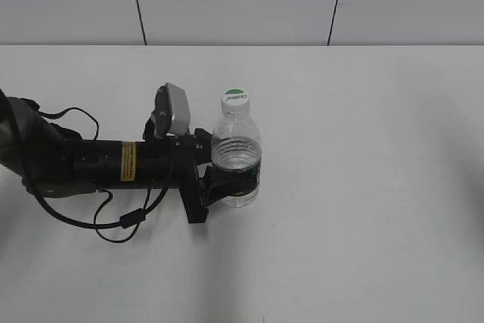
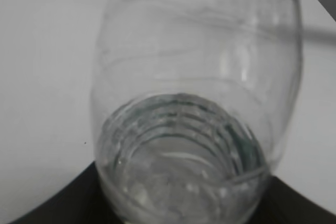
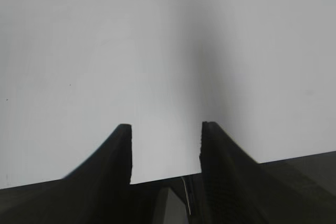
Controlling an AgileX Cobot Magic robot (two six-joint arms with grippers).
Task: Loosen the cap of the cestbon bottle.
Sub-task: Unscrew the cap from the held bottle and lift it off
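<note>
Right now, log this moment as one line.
left gripper: shut on bottle | cap: on | right gripper: open, empty

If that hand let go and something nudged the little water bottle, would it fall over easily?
Probably yes. The small clear ribbed plastic water bottle stands tall and narrow, and the left wrist view shows no obvious water, so it is likely light and tippy. Its thin ribbed wall may flex under the left hand. On its side, it would likely roll.

The left arm [image 1: 98, 163] is a matte black tube bearing a yellow warning label [image 1: 128, 161], loose black cables [image 1: 121, 221] and a grey camera housing [image 1: 176, 110], while the right gripper [image 3: 165, 153] shows two dark, possibly textured fingers [image 3: 220, 166].
</note>
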